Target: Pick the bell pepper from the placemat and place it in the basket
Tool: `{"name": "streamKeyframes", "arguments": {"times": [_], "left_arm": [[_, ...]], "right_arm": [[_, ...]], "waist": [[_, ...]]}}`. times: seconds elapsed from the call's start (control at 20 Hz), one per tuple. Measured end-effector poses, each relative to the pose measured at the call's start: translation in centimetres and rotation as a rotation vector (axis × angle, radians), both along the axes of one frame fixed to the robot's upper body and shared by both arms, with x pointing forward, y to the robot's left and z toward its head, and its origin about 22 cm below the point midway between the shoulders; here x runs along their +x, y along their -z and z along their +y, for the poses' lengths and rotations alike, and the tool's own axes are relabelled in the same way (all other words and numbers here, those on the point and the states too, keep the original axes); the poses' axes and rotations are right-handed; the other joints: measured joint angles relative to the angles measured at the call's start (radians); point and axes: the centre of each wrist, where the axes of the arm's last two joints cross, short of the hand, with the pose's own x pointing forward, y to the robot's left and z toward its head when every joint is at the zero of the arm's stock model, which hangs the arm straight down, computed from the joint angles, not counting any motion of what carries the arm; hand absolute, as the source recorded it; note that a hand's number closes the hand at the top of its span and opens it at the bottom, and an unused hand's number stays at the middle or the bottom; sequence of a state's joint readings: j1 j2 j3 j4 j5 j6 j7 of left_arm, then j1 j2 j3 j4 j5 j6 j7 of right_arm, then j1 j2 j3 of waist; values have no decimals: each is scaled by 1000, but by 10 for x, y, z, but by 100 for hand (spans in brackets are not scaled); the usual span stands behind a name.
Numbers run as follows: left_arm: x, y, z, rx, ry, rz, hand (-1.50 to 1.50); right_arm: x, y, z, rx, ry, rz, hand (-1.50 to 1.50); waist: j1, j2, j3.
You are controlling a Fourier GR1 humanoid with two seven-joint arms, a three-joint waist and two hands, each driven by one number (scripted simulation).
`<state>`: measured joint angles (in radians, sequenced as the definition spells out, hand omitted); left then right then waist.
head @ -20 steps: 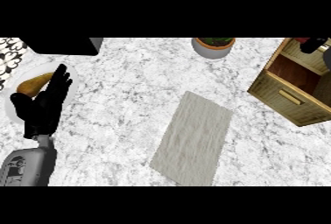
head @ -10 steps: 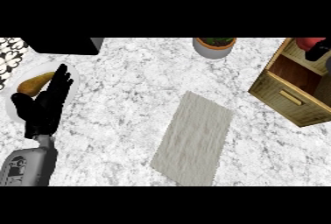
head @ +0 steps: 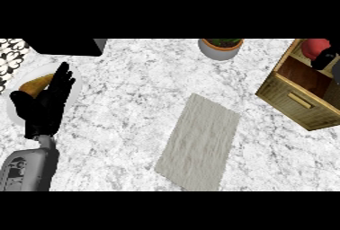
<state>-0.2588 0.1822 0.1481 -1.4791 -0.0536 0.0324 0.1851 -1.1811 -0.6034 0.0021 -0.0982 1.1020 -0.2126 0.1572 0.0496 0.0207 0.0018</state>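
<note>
A: Head view. Bell pepper [head: 316,47]?
B: Red, rounded, glossy; inside basket [head: 300,102] at counter's [head: 133,112] far right corner, up against right hand [head: 327,59].
A: Right hand's state?
B: Black, mostly cut off at right edge; cannot tell fingers' stance.
A: Left hand [head: 45,104]?
B: Fingers straight, relaxed, holding nothing; resting near left edge over white plate [head: 13,92] bearing brown food [head: 34,84].
A: Placemat [head: 199,141]?
B: Grey, tilted, mid-counter, bare. Potted plant [head: 220,47] at far edge.
</note>
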Motion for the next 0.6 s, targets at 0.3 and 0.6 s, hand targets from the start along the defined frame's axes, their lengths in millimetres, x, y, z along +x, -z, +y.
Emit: {"name": "streamKeyframes", "arguments": {"times": [0.3,0.6], "left_arm": [[0,2,0,-2,3,7,0],[2,4,0,-4,7,4,0]], "right_arm": [[-4,1,-9,35,10,35,150],[-2,4,-5,75,78,99,150]], "waist": [[3,1,0],[2,0,0]]}}
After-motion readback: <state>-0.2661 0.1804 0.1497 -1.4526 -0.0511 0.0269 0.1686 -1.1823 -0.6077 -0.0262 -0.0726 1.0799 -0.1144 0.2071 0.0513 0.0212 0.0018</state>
